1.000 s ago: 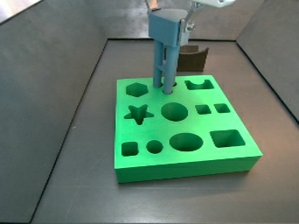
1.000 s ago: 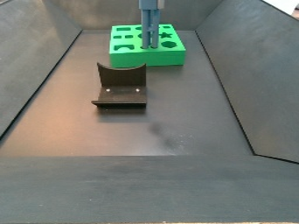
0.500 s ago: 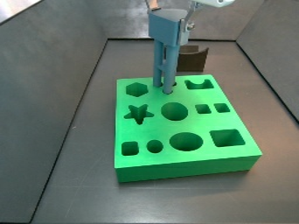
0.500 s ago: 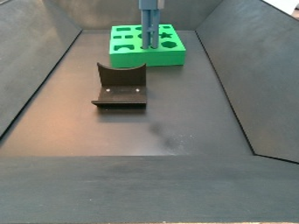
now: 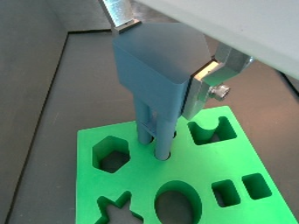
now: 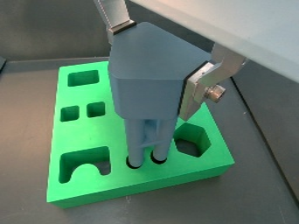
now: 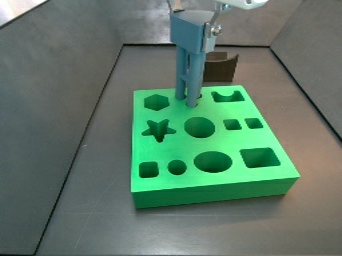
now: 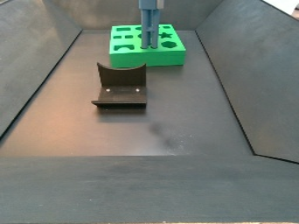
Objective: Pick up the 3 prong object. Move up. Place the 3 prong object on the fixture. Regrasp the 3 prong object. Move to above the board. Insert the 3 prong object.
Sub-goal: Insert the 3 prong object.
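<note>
The hand (image 7: 195, 22) sits at the top middle of the frame in a side view, right over the back part of the board (image 7: 267, 178), and it's clamped on the 3 prong object (image 7: 191, 62). In both wrist views you can see a silver finger (image 5: 219, 73) pressed flat against the side of the steel-blue piece (image 5: 158, 66), so the grip is definitely closed on it.

The piece hangs straight upright with its prongs pointing down. In a wrist view the prongs (image 6: 145, 149) reach down into small round holes in the green slab (image 6: 70, 188), just beside the hexagon cut-out (image 6: 191, 140). How deep they go I can't tell, the holes are dark. From a side view the prong tips meet the board's top between the hexagon hole (image 7: 156, 101) and the rectangular hole with a round bite in one side, with the big round hole (image 7: 199, 127) and the star (image 7: 158, 130) a bit nearer the camera.

The fixture (image 8: 121, 86) is well apart from the board, sitting on the dark floor left of centre in the side view looking down the enclosure, with nothing on it. In that same view the board (image 8: 173, 53) is way at the back, upper middle of the frame, with the blue piece (image 8: 149, 24) standing up out of it. The fixture (image 7: 222, 66) also peeks out behind the piece in a side view.
</note>
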### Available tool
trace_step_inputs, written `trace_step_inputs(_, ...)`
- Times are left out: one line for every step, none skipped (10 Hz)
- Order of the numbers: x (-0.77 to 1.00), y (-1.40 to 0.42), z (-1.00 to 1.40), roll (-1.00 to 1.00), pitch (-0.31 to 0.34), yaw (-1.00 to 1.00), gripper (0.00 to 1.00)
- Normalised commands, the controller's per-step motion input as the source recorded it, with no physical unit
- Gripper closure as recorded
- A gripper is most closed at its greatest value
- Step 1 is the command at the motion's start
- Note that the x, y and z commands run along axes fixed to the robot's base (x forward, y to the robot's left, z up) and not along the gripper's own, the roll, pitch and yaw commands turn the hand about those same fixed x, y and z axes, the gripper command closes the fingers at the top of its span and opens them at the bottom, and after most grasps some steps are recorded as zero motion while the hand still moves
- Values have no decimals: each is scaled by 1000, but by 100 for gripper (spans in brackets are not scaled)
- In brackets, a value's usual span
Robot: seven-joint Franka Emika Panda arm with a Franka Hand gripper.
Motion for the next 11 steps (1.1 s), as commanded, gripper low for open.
trace_step_inputs(143, 60, -260, 0, 0, -306, 100)
trace_step_inputs(114, 14, -303, 0, 0, -266, 100)
trace_step_inputs(163, 0, -406, 0, 9, -274, 100)
trace_step_inputs(103, 0, -594, 0, 0, -240, 100)
trace_step_inputs(189, 0, -1000, 0, -9, -286, 100)
trace_step_inputs(374, 0, -1000, 34, 0, -454, 100)
trace_step_inputs(303, 14, -1000, 9, 57, -914, 100)
trace_step_inputs(326, 0, -1000, 13, 59, -914, 100)
trace_step_inputs(320, 0, -1000, 11, 54, -917, 100)
trace_step_inputs(66, 0, 0, 0, 60, -23, 100)
trace_step_inputs(0, 0, 0, 0, 0, 0, 100)
